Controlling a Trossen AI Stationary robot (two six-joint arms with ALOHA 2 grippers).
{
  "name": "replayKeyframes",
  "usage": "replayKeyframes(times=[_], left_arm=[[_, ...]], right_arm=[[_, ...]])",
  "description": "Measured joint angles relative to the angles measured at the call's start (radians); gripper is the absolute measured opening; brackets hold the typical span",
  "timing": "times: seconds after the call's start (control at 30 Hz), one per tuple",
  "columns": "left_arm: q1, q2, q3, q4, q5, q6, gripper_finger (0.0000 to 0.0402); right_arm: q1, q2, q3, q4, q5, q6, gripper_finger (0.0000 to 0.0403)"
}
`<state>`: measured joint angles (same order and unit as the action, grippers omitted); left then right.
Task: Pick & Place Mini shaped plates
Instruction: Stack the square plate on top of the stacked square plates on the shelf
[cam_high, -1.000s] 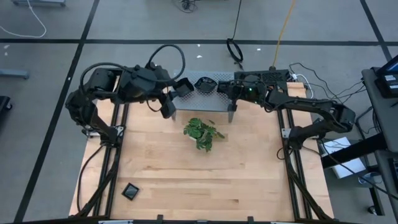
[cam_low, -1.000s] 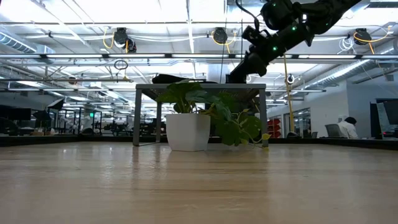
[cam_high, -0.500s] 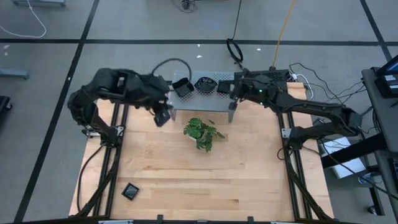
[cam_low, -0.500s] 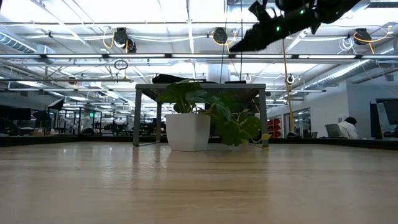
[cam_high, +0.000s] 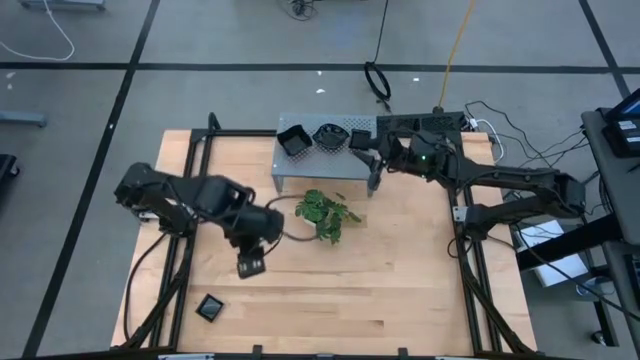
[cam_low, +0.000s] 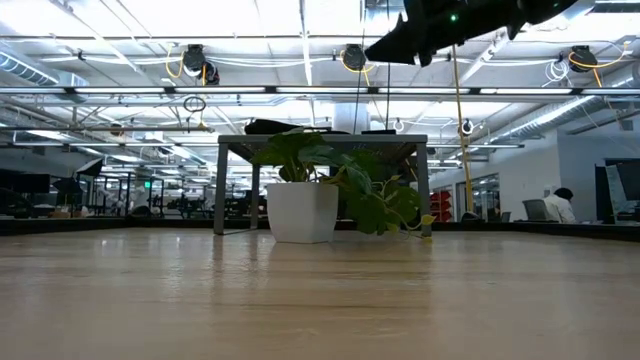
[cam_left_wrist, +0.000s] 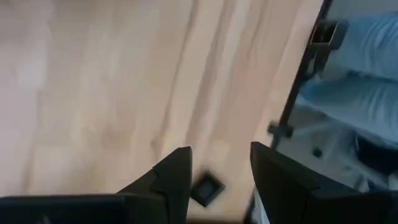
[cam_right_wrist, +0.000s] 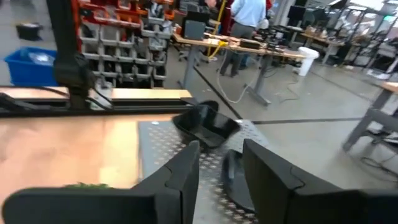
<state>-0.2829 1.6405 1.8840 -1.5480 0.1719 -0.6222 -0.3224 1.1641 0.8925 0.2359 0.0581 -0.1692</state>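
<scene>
My left end effector (cam_high: 250, 266) high over the counter's middle, fingers apart, right end effector (cam_high: 362, 157) raised at the far edge, fingers parted

Glossy black plates (cam_high: 327, 137) sit on the grey perforated stand (cam_high: 300, 164). Another black plate (cam_high: 209, 307) lies on the pale wood table (cam_high: 400, 270). Green plant (cam_high: 324, 212), white pot (cam_low: 301, 212). Both arms dark, nearly black.
</scene>
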Motion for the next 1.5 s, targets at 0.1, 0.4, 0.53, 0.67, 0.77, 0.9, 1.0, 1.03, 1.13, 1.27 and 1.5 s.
replayKeyframes(times=[0.1,0.4,0.53,0.67,0.77,0.9,1.0,1.03,1.13,1.27,1.5], left_arm=[[-0.048,-0.007,-0.029,0.046,0.014,-0.059,0.0168],[-0.21,-0.088,-0.052,-0.02,-0.175,-0.281,0.0168],[-0.278,-0.133,-0.103,-0.02,-0.266,-0.491,0.0168],[-0.335,-0.153,-0.212,-0.023,-0.282,-0.75,0.0168],[-0.376,-0.15,-0.311,-0.02,-0.222,-0.94,0.0168],[-0.397,-0.142,-0.444,0.021,-0.029,-1.111,0.0168],[-0.413,-0.14,-0.536,0.086,0.055,-1.225,0.0168],[-0.419,-0.14,-0.565,0.116,0.073,-1.261,0.0168],[-0.44,-0.14,-0.657,0.273,0.091,-1.328,0.0168],[-0.462,-0.141,-0.785,0.539,0.091,-1.336,0.0168],[-0.499,-0.141,-1.001,0.793,0.092,-1.374,0.0168]], right_arm=[[0.047,0.0,0.0,-0.001,0.052,0.042,0.011],[0.188,0.0,0.0,-0.001,0.177,0.128,0.011],[0.231,0.0,0.0,-0.001,0.177,0.129,0.011],[0.264,0.0,0.0,-0.003,0.177,0.095,0.011],[0.282,0.0,0.0,-0.004,0.177,0.054,0.0112],[0.297,0.0,0.0,-0.004,0.175,0.049,0.0111],[0.299,0.0,0.0,-0.008,0.173,0.042,0.011],[0.299,0.0,0.0,-0.009,0.173,0.035,0.011],[0.298,0.0,0.0,-0.009,0.173,-0.001,0.011],[0.298,0.0,0.0,-0.01,0.173,-0.028,0.011],[0.298,0.0,0.0,-0.01,0.174,-0.03,0.0111]])
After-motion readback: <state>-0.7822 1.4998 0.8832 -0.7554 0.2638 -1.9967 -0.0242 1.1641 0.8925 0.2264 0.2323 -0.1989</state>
